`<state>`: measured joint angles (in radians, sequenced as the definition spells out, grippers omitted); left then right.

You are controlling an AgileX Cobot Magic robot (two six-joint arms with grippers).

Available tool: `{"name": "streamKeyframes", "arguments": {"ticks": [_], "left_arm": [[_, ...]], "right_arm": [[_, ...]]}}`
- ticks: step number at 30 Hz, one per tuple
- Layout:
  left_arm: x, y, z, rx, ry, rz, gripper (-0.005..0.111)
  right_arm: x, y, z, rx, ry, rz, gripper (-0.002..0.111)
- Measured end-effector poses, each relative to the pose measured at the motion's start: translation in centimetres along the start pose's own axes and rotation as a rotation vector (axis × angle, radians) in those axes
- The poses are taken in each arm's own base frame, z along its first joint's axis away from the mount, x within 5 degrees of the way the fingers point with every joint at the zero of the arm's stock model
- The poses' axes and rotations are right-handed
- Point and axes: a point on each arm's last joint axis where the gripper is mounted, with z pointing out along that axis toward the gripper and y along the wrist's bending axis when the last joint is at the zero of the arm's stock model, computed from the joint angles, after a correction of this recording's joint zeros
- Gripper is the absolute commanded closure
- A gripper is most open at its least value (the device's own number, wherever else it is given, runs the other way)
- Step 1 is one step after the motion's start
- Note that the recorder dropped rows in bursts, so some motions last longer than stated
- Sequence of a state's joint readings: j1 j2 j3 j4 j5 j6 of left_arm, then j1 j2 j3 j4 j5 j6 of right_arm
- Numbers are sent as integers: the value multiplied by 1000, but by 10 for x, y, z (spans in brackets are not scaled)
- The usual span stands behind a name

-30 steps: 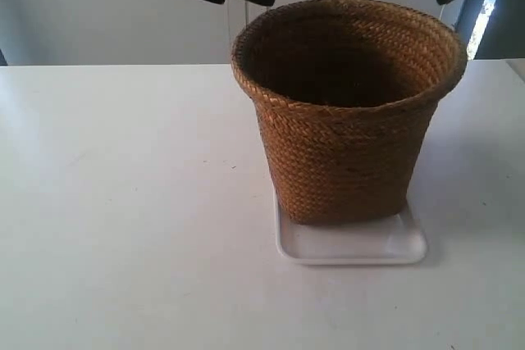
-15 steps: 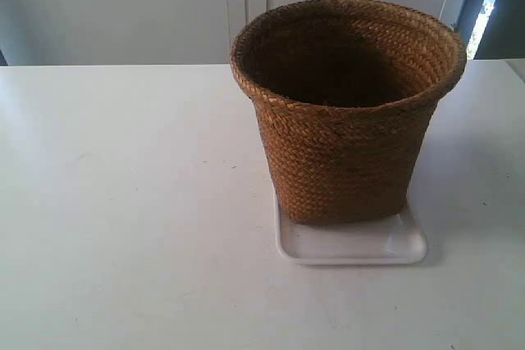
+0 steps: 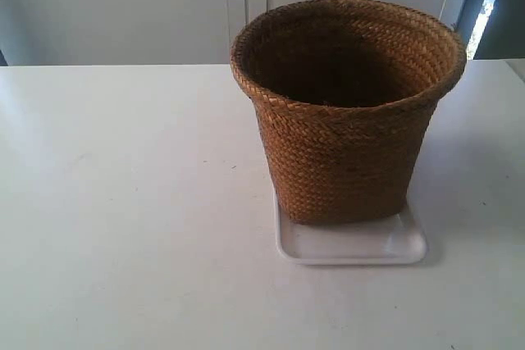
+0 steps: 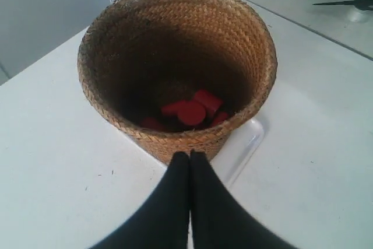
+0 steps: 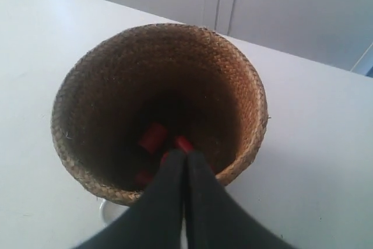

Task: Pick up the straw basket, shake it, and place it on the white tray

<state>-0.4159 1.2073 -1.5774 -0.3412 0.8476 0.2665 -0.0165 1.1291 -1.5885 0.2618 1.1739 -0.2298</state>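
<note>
Both arms, seen a second ago at the top of the exterior view to either side of the basket [image 3: 349,120], are out of that view now; basket and tray [image 3: 353,247] have not shifted.

Left gripper [image 4: 189,154]: black fingers clenched flat against each other, nothing between them. Tips line up with the basket's outer wall just under the rim; contact with the straw cannot be told.

Right gripper [image 5: 185,154]: likewise clenched and empty, tips lined up with the inner side of the rim, pointing toward the dark mouth.

Basket: brown braided straw, upright, wide round rim narrowing to the base. Several red pieces [image 4: 192,112] lie loose on its floor, also seen from the right wrist. The exterior view does not show them.

Basket stands on the white tray, set toward the tray's far side. A bare strip of tray shows in front of the base, and one rounded corner shows beside the basket in the left wrist view.

Tray lies flat on the white bench [image 3: 123,202], nearer the bench edge at the exterior view's right than the opposite edge, well back from the near edge.
</note>
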Motion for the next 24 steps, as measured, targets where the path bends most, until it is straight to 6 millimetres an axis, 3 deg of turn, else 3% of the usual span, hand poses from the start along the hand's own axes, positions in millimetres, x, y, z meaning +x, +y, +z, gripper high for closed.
{"name": "streamKeyframes", "arguments": {"ticks": [2,6,12,17,24], "left_arm": [[13,-3,-8,-25,18,14,107],[56,-2,-13,-135,61,1,107],[95,-7,-30,-280,-212,-23,107],[125,-5,-13,-291,-194,-49,107],[154,0,9,-323,-213,-63,107]], "right_arm": [[8,1,-2,4,-20,-1,108],[45,4,-4,39,-115,17,108],[114,7,1,93,-233,34,108],[151,7,15,113,-234,46,108],[181,5,30,137,-236,48,108]]}}
